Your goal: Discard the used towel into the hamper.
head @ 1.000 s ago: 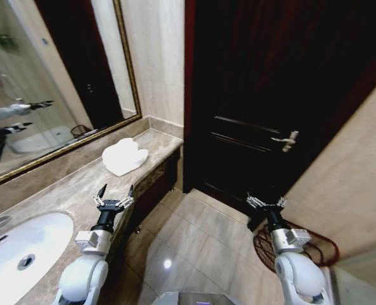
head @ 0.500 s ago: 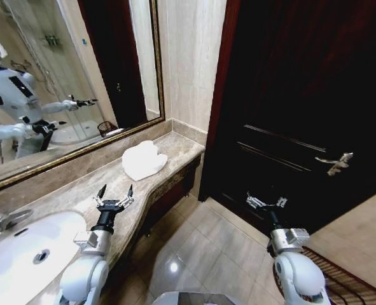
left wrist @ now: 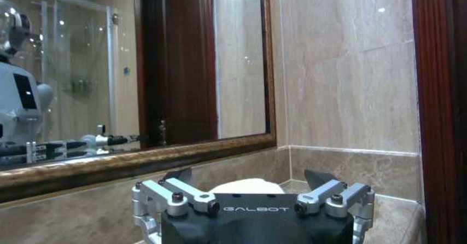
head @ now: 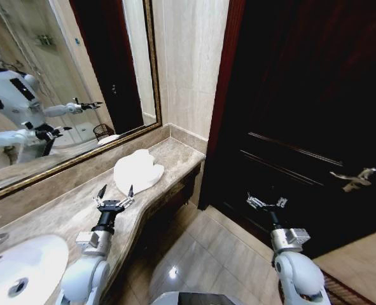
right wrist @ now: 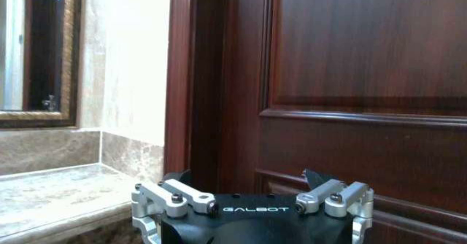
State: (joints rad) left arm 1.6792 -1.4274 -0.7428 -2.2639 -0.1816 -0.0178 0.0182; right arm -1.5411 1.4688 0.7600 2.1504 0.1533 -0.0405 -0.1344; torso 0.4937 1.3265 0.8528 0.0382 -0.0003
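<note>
A crumpled white towel (head: 139,171) lies on the marble counter (head: 60,213) near its far end, by the wall corner. My left gripper (head: 116,190) hovers open over the counter, a short way before the towel. In the left wrist view the towel (left wrist: 248,185) shows just beyond the open left gripper (left wrist: 248,175). Over the floor in front of the door, my right gripper (head: 266,201) is open and empty; the right wrist view shows the right gripper (right wrist: 246,175) facing the door. A sliver of the dark red hamper (head: 343,289) shows at the bottom right, behind my right arm.
A white sink (head: 16,267) is set in the counter at the near left. A gold-framed mirror (head: 60,95) runs along the wall behind it. A dark wooden door (head: 302,95) with a silver handle (head: 358,178) stands ahead on the right, above a glossy tile floor (head: 200,254).
The camera has turned left toward the counter, so the hamper has slid to the picture's bottom right edge. Both arms hold the same pose, and the towel lies unmoved.
</note>
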